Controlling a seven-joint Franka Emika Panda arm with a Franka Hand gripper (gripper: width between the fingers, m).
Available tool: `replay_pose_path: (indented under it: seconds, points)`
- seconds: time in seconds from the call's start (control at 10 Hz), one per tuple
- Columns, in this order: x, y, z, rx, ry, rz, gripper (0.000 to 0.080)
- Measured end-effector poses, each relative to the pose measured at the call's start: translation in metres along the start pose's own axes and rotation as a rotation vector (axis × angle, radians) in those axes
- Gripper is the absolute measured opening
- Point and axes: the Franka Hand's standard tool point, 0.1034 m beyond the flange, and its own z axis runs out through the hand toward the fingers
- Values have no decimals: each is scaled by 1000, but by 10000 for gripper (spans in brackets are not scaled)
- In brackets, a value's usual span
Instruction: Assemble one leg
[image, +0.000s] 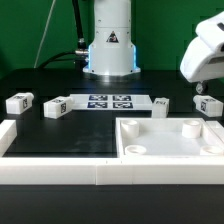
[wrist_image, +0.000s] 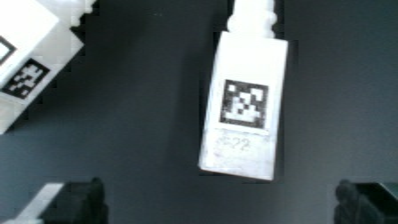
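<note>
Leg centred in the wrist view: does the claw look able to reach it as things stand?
Probably yes. The leg lies uncovered on the dark table. The claw is open, and its fingertips stand wider apart than the leg. The other leg lies apart from it.

white arm (image: 110, 42), seemingly black tool (wrist_image: 217, 203)

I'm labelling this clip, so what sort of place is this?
Probably a robotics lab bench: a robot arm's base on a black table, a marker board, and the leg, a white block bearing a fiducial tag.
</note>
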Motion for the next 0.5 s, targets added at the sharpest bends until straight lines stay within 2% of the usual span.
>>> replay_pose_path:
  seconds: [0.4, 0.5]
  points:
    - [-7, -1, 9, 16, -327, -5, 649]
    - [-2, -3, 17, 13, -338, 28, 649]
